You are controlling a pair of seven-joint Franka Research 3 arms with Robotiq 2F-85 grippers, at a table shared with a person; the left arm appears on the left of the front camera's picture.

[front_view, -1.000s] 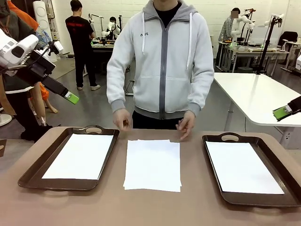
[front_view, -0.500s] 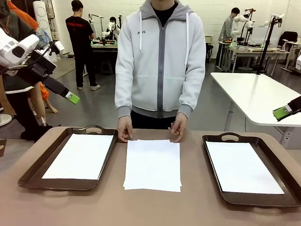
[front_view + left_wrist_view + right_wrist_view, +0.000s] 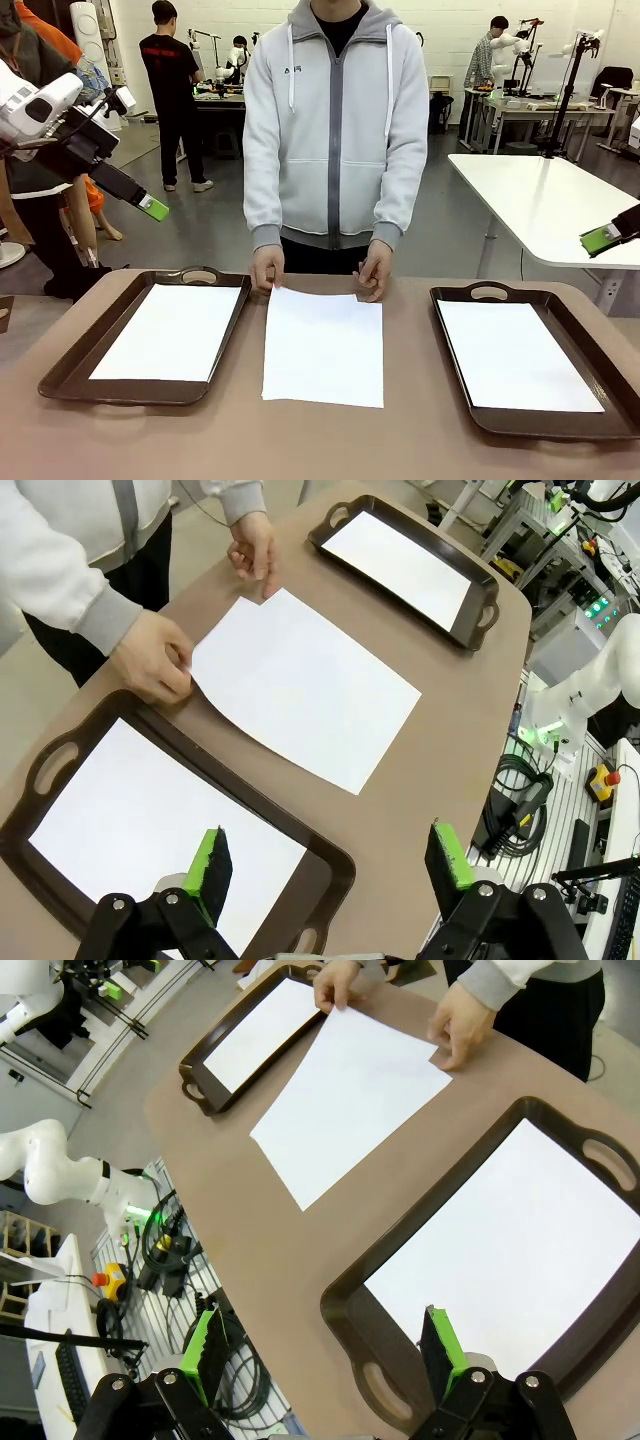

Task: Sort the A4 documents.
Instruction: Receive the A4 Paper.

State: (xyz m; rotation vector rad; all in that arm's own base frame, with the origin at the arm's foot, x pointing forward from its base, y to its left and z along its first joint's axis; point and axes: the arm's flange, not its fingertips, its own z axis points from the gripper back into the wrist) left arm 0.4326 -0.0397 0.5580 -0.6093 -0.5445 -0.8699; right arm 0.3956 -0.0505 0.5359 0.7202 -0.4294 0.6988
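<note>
Table (image 3: 420, 440): carries everything listed.
Left tray (image 3: 62, 372), right tray (image 3: 448, 350): table's ends, one sheet each.
A4 documents (image 3: 323, 350): table's middle; slightly uneven a moment ago, now the top sheet's far edge is being lifted.
Person's hands (image 3: 267, 268): table's far edge, on the stack's corners.
Left gripper (image 3: 328, 845), right gripper (image 3: 322, 1330): above the table, jaws wide, empty.

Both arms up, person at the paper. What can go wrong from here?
1. The person's hands hold the far edge of the middle A4 documents; a reach by the open left gripper or right gripper could strike them.
2. The middle sheets lie stacked, the top one bent up at its far edge, so a grip may drag several or crease them.
</note>
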